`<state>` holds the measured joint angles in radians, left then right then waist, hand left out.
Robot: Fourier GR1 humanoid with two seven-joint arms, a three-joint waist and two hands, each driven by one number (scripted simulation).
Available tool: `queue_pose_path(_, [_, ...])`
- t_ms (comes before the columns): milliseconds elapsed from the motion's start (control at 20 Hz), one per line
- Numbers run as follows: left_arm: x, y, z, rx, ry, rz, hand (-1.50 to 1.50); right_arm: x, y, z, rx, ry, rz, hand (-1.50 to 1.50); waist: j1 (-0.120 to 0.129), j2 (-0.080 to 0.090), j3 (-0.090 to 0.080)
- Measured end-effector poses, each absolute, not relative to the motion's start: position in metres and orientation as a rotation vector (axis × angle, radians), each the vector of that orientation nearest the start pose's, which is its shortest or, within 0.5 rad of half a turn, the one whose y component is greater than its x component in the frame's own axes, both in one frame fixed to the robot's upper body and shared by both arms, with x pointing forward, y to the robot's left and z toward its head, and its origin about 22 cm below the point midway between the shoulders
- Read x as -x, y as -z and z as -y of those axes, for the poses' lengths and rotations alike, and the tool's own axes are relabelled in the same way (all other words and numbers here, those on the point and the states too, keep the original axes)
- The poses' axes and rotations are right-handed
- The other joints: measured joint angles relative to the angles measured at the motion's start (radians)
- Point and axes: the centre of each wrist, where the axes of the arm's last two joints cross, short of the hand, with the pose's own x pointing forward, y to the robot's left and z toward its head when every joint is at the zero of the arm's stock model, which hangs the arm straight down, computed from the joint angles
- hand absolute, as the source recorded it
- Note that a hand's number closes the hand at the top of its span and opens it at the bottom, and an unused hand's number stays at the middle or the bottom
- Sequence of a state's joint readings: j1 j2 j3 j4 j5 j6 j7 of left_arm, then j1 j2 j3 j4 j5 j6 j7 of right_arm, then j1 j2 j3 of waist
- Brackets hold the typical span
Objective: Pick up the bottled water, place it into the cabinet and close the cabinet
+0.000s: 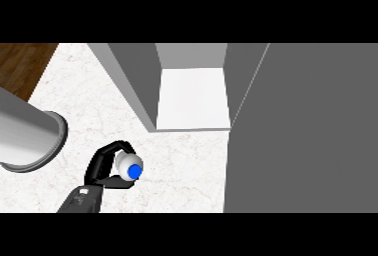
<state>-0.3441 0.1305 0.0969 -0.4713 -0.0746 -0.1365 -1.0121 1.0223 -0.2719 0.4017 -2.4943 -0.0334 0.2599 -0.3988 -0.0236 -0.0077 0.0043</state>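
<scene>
- A white marbled counter (184,165) with faint grey veins fills the middle and lower left of the view.
- A strip of dark brown wooden floor (22,65) shows in the upper left corner, beyond the counter's slanted edge.
- A large grey cylinder (26,135) comes in from the left edge and lies over the counter; its round rim faces right and is darker than its side. What it belongs to cannot be told.
</scene>
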Motion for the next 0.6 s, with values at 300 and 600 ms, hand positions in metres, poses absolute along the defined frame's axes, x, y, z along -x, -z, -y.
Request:
queue_pose_path(300, [-0.252,0.152,-0.252,0.068,0.139,1.816,1.50,-0.024,-0.108,0.225,-0.334,-0.181,1.860,-1.50,0.009,-0.001,0.003])
queue_pose_path(600, [-0.264,0.142,-0.215,0.153,0.116,1.802,1.50,-0.022,-0.108,0.227,-0.330,-0.191,1.855,-1.50,0.010,0.001,-0.001])
